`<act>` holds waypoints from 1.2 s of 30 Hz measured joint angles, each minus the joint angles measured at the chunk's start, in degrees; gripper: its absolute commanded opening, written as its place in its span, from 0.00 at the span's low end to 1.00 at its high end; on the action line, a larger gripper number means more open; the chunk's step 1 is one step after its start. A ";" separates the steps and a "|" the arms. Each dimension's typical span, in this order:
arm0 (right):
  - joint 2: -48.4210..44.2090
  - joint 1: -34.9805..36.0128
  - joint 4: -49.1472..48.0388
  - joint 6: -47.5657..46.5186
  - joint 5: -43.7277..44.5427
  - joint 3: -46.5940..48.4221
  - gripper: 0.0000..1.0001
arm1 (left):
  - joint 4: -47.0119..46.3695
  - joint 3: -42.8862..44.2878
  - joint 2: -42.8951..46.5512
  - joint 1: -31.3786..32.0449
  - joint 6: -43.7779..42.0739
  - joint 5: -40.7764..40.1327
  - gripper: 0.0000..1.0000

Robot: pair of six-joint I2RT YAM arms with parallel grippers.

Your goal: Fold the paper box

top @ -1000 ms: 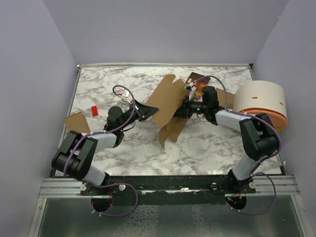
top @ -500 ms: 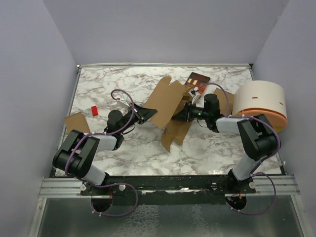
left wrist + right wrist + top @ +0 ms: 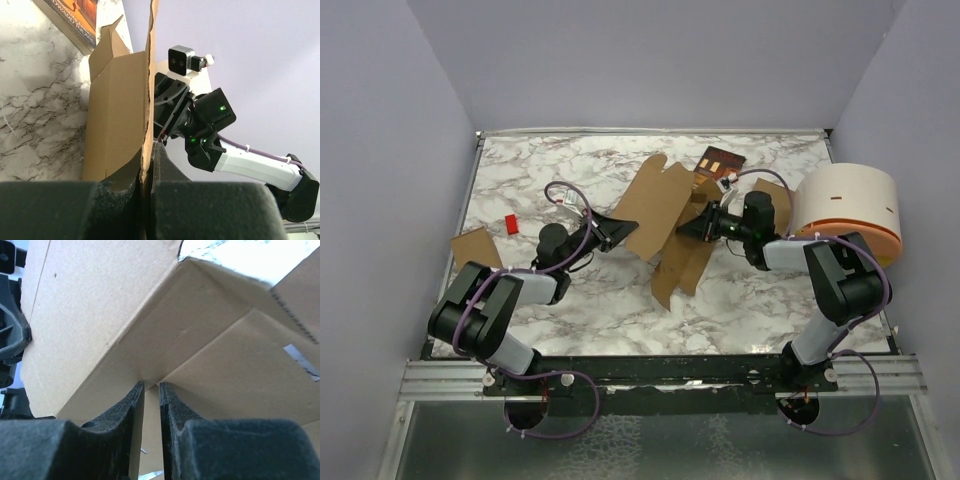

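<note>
Paper box (image 3: 655,205) edged right; left claw (image 3: 148,152) clamps it, right claw (image 3: 151,386) unclear (tips buried).

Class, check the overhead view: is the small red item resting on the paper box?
No, the red item lies on the marble table, left of the paper box.

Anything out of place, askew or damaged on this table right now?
A loose tan cardboard scrap lies at the left edge of the table, apart from the paper box and seemingly overhanging that edge. A small red item sits nearby. Neither touches the box. No tear or spill shows.
</note>
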State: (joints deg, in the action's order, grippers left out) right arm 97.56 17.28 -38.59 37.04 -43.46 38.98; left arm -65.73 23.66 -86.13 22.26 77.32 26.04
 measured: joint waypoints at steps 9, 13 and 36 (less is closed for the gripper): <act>-0.61 -1.27 0.00 0.00 0.79 0.00 0.18 | -2.38 0.87 -1.22 0.07 1.86 2.25 0.00; -0.70 -1.55 -0.09 0.26 0.72 0.00 0.18 | -2.78 2.36 -2.05 0.85 1.88 3.52 0.00; -0.70 -2.40 -14.71 9.51 -5.18 -3.10 0.18 | -2.73 5.16 -5.29 2.62 0.17 5.03 0.00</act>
State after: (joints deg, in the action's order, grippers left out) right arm 96.86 14.87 -53.30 46.54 -48.64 35.88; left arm -68.47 28.82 -91.42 24.88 77.49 31.07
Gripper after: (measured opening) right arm 0.179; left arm 0.019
